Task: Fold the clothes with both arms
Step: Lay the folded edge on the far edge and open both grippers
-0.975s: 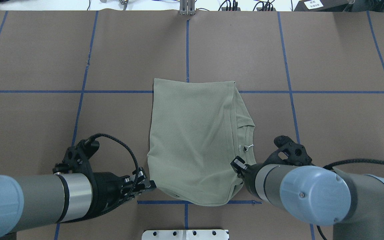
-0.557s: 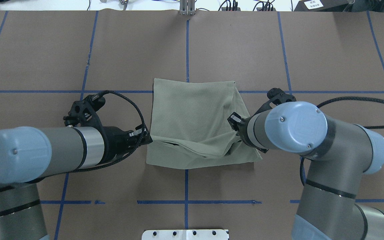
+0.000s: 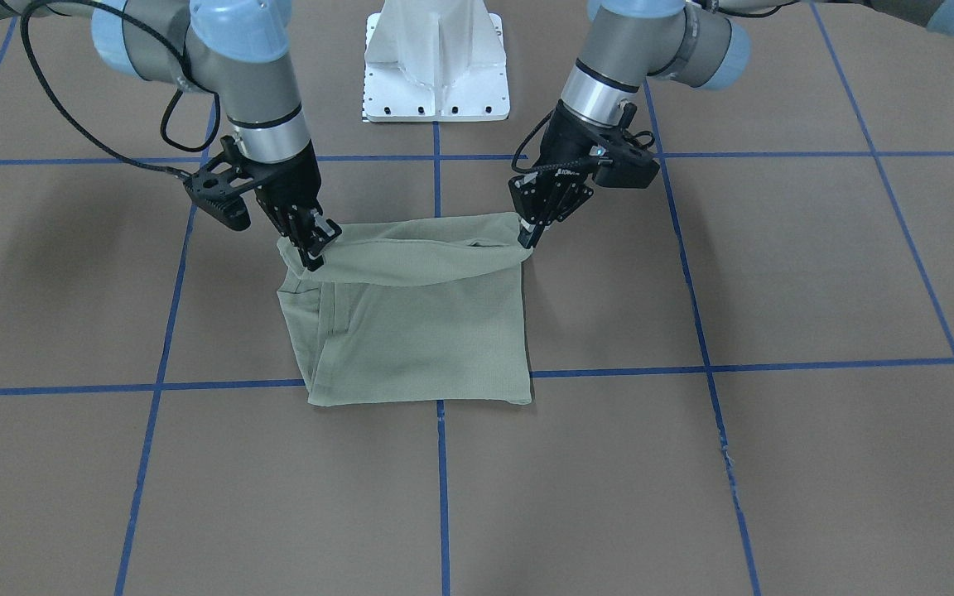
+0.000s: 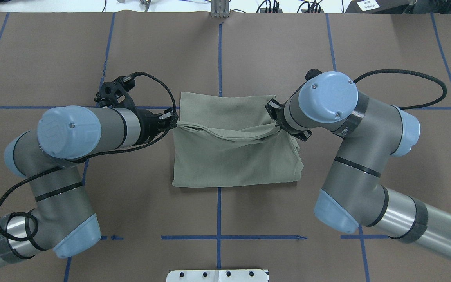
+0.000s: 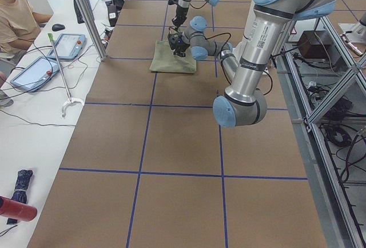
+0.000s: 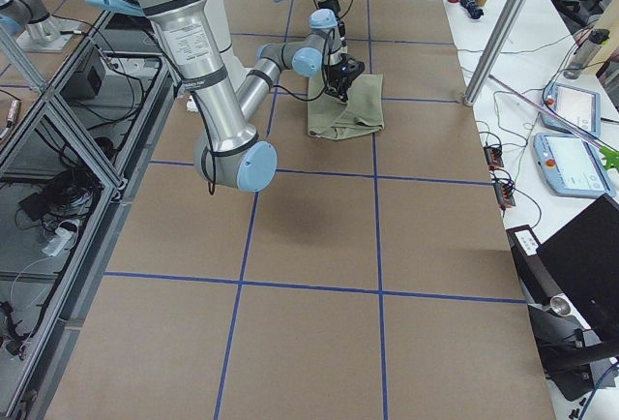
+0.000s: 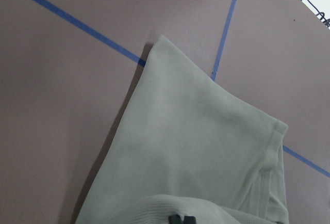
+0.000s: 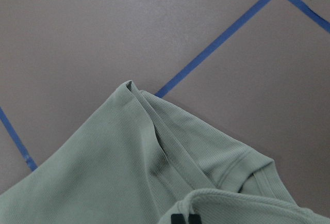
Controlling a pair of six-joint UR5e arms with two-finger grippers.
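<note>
Left claw is clamped on one corner of the shirt; right claw is clamped on the opposite corner of the same edge. That edge hangs raised between them and sags in the middle. The rest of the shirt lies flat at the centre of the brown surface, its far hem crossing a blue tape line. Judgement: the knit is light, soft and limp, has no stiffness, and stretches under pull. Hold is best at the corners, through all layers, with both claws level so the fold lands square.
</note>
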